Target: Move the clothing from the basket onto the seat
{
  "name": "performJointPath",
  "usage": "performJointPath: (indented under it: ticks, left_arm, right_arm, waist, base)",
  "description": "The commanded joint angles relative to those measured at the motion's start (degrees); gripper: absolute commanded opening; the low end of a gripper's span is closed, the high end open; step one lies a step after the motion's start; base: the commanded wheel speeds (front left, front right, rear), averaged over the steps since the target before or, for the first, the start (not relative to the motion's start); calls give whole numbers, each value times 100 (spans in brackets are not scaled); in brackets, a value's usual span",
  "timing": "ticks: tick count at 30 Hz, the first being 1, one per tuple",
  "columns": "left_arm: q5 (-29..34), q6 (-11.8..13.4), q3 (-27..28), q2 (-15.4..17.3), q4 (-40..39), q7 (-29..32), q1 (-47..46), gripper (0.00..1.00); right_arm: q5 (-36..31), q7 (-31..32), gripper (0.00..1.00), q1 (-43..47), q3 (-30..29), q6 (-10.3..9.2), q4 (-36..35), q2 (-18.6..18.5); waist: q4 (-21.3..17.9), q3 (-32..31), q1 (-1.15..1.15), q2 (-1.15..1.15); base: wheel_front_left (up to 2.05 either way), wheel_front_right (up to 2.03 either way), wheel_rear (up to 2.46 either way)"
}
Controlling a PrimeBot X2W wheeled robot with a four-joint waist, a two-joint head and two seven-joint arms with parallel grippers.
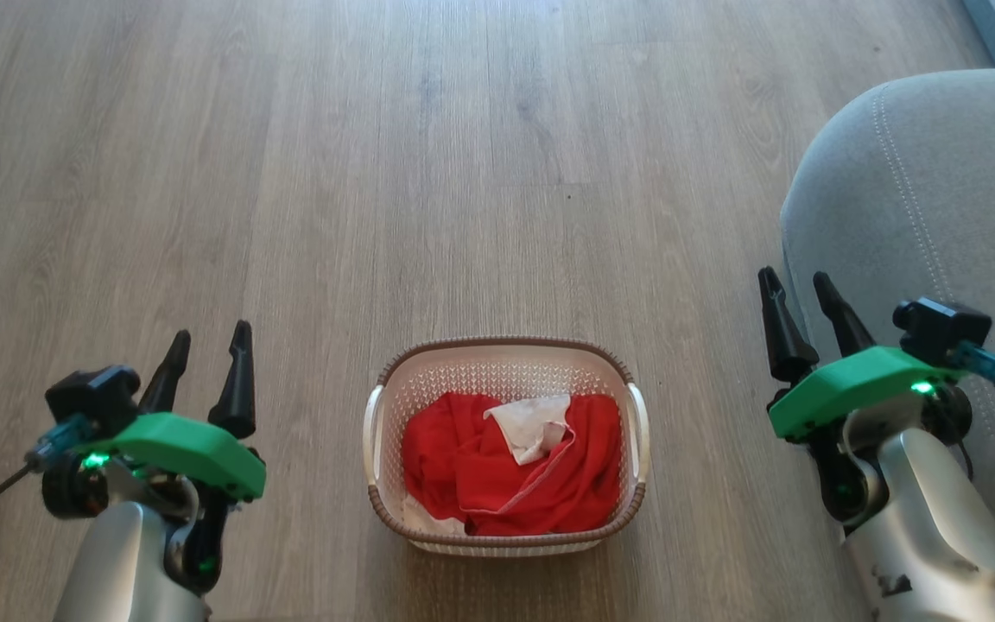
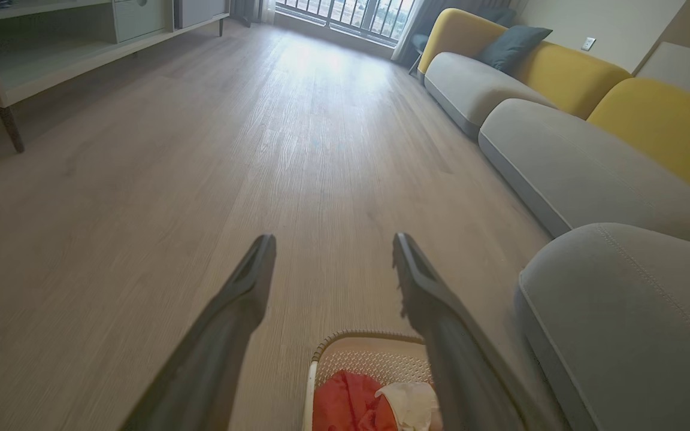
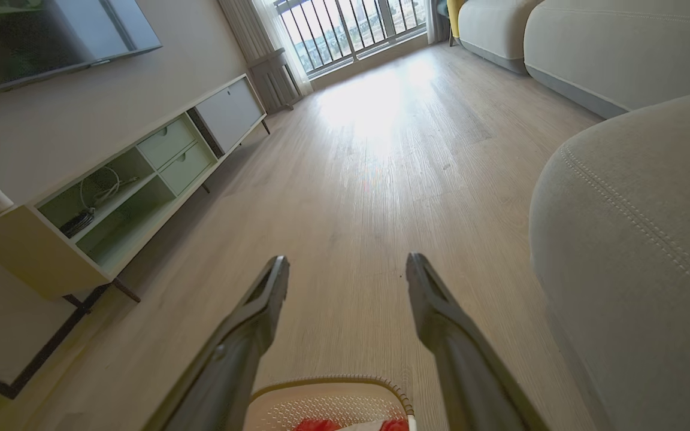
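Head view: we look down on a small cream perforated plastic basket [image 1: 497, 373] with a brown woven-look rim and white side handles. It stands on the pale wood-plank floor [image 1: 377, 173] between our two arms. Inside it lies the clothing [image 1: 506, 484], crumpled bright red fabric with white trim. A small white cloth piece [image 1: 534, 428] rests on top of the red, towards the far side. Our left gripper [image 1: 212, 330] hangs to the basket's left, its two dark fingers spread wide with nothing between them. Our right gripper [image 1: 795, 276] hangs to the basket's right, fingers likewise apart and holding nothing. It is at the edge of the large grey upholstered seat [image 1: 921, 199] with pale double stitching. The seat stands right of the basket, apart from it. Both wrist views look along parted fingers over the basket's far rim.
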Motion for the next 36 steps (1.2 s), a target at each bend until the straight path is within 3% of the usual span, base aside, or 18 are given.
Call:
performJointPath:
  ticks: [1,28,36]
  left_arm:
    - [236,-40,163,158,-141,-98,-371,100]
    - [2073,-39,306,171,-113,-532,-797,100]
    - [2047,-43,384,134,-114,-532,-798,100]
  right_arm:
    - [-213,-108,100,-370,116,0,-141,-80]
    - [-2039,-546,100,-961,132,0,131,-93]
    - [-2122,-546,100,-946,-51,0,120,-60]
  waist:
    - [2,6,0,0]
    - [-13,150,0,0]
    - [-12,178,0,0]
  base:
    - [0,0,0]
    - [0,0,0]
    - [0,0,0]
